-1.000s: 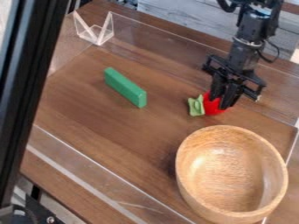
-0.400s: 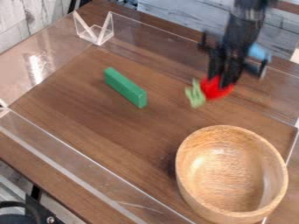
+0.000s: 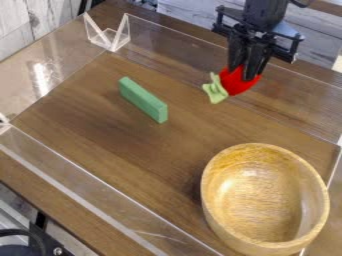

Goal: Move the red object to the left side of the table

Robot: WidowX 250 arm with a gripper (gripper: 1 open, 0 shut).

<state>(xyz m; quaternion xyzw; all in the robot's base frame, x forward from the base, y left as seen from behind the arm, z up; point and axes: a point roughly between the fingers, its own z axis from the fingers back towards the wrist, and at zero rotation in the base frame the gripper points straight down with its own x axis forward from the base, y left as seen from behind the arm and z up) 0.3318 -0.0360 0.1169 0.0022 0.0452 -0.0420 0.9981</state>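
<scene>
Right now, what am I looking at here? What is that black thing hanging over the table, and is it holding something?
The black thing is a robot arm's gripper, a two-fingered claw pointing down. The single camera looks at the table from one side and above. The gripper is shut on the red object, a small toy fruit with a green leafy end, held clear of the wood. On the table lie a green block and a large wooden bowl. Low clear walls edge the tabletop.
</scene>
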